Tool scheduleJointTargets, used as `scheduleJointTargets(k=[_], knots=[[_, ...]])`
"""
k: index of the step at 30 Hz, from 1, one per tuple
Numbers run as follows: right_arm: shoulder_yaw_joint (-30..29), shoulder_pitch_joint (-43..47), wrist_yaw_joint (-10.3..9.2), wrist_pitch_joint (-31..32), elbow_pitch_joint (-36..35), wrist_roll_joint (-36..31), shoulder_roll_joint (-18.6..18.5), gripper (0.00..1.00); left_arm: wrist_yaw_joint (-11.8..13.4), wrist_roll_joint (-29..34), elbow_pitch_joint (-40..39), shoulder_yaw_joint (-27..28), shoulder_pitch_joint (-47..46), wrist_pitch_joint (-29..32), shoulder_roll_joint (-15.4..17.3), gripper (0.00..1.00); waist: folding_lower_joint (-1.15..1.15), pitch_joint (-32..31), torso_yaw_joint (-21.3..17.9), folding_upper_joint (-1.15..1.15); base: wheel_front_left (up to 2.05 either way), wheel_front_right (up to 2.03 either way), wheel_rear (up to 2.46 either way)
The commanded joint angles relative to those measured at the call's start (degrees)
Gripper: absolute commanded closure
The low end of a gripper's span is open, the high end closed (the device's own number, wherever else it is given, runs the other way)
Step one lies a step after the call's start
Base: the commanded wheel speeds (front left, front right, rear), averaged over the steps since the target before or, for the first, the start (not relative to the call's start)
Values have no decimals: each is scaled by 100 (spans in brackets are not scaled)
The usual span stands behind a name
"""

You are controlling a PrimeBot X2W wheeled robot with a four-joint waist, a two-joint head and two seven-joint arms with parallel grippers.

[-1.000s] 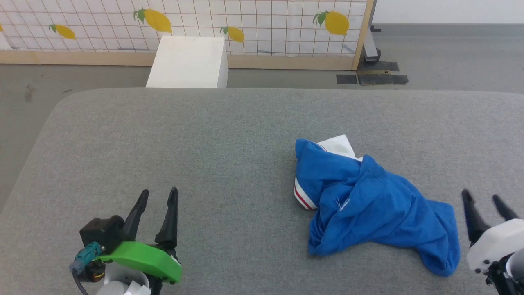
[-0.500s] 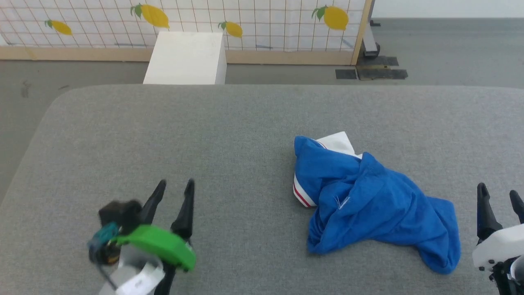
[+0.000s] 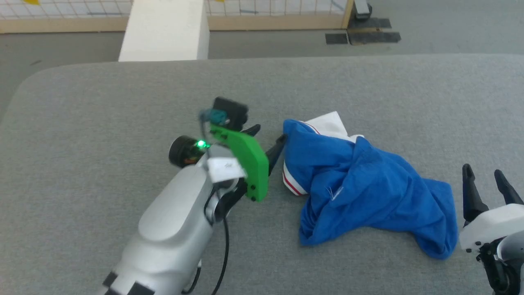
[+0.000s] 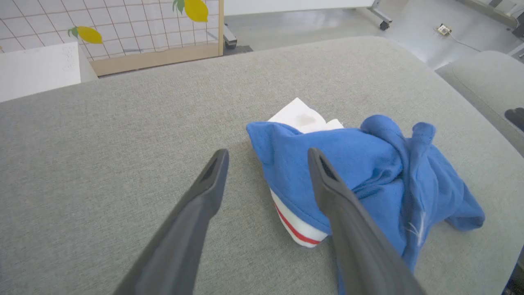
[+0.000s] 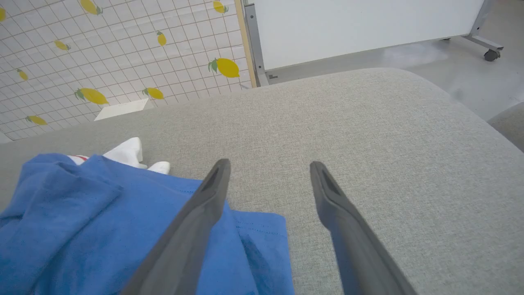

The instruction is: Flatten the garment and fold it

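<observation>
As the garment lies crumpled rather than spread, the left gripper is set at the heap's left end, jaws at full spread and holding nothing — one finger over the blue cloth above the white, red-striped trim, the other over bare counter; likely placed to pinch that edge and draw it out flat. Right gripper: jaws likewise wide, empty, just beside the heap's opposite end; not in contact with cloth. Garment: right of centre on the grey counter, white sleeve showing at its far side; flattening not yet begun.
</observation>
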Motion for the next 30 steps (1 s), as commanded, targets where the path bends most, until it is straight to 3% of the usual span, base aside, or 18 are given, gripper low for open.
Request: scheduleJointTargets(k=[1, 9, 15, 16, 17, 18, 19, 30], knots=[[35, -106, -8, -29, 30, 9, 6, 0, -36, -22, 179, -83, -270, 248, -49, 0, 0, 226, -226, 0, 0, 0, 0], [82, -194, -8, -143, 170, 32, 7, 0, -68, -81, 999, -586, -1091, 1946, -181, 0, 0, 501, -584, 0, 0, 0, 0], [53, -213, -8, -213, 255, 20, 7, 0, -95, -257, 1141, -774, -1124, 2656, -211, 0, 0, 541, -701, 0, 0, 0, 0], [49, -212, -8, -219, 264, 19, 7, 0, -102, -310, 1129, -776, -1098, 2696, -218, 5, 0, 541, -706, 0, 0, 0, 0], [46, -210, -8, -223, 271, 16, 7, 0, -107, -334, 1111, -786, -1084, 2701, -222, 55, 0, 542, -706, 0, 0, 0, 0], [38, -207, -8, -231, 279, 11, 7, 0, -117, -357, 1080, -809, -1068, 2697, -227, 82, 0, 544, -696, 0, 0, 0, 0], [31, -206, -8, -237, 288, 11, 7, 0, -126, -388, 1055, -820, -1053, 2683, -232, 100, 0, 544, -683, 0, 0, 0, 0], [53, -220, -8, -256, 354, -57, 7, 0, -199, -959, 623, -1095, -1037, 2157, -147, 100, 0, 425, -390, 0, 0, 0, 0]])
